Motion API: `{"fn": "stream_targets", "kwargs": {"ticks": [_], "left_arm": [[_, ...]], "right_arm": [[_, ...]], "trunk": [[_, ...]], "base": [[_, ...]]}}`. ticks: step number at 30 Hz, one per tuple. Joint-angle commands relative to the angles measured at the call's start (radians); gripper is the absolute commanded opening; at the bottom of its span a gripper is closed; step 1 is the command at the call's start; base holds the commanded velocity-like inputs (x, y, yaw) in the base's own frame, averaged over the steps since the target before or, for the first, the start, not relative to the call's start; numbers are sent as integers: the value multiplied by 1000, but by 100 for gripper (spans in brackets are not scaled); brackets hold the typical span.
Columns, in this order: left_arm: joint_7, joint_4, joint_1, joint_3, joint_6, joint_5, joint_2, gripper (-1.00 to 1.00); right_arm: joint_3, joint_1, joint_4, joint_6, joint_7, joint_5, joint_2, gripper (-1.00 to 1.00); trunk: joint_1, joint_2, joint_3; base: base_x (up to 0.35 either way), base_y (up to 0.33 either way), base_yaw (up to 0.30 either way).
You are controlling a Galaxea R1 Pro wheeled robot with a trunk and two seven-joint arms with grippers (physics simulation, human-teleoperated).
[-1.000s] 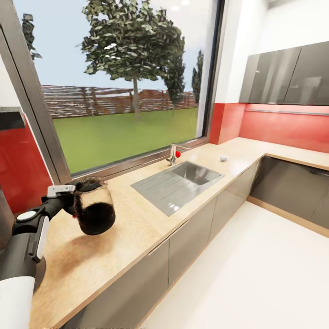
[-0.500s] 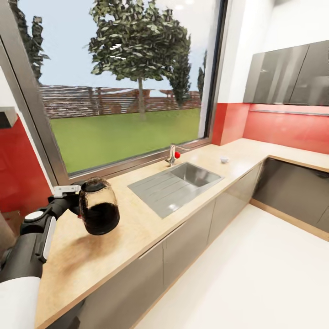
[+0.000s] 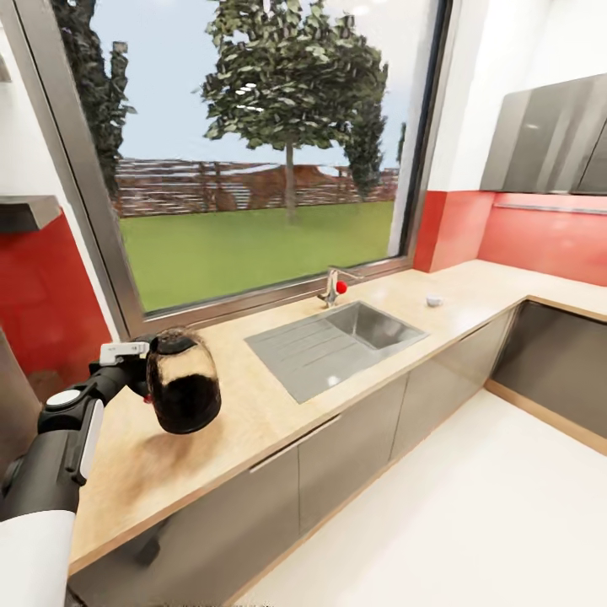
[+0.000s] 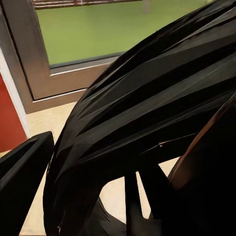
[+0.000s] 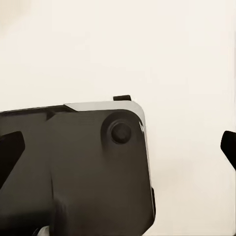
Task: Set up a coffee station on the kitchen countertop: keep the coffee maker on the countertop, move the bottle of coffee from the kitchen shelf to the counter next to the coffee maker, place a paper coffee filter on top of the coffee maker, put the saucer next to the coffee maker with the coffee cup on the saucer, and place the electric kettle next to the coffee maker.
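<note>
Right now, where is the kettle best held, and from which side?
By its black loop handle, coming from the side away from the sink, as the left pincer has the electric kettle. The glass body is round and wide, while the handle is a thin bar.

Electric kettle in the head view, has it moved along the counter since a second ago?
No clear move. The whole view shifted, so the camera moved; the electric kettle keeps roughly the same gap to the sink.
</note>
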Motion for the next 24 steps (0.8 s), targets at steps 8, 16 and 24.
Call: {"fn": "stream_targets", "kwargs": {"ticks": [8, 16, 24], "left_arm": [[-10, 1, -2, 2, 4, -10, -1, -100], [-9, -1, -2, 2, 5, -12, -1, -100], [19, 0, -2, 2, 5, -11, -1, -100]], "right_arm": [[-6, -1, 0, -4, 1, -4, 1, 100], [-6, -1, 0, -4, 1, -4, 1, 100], [-6, -1, 0, -4, 1, -4, 1, 100]], "trunk": [[1, -3, -2], [1, -3, -1], [1, -3, 4]], "base": [[0, -269, 50], [0, -269, 140], [4, -266, 260]]}}
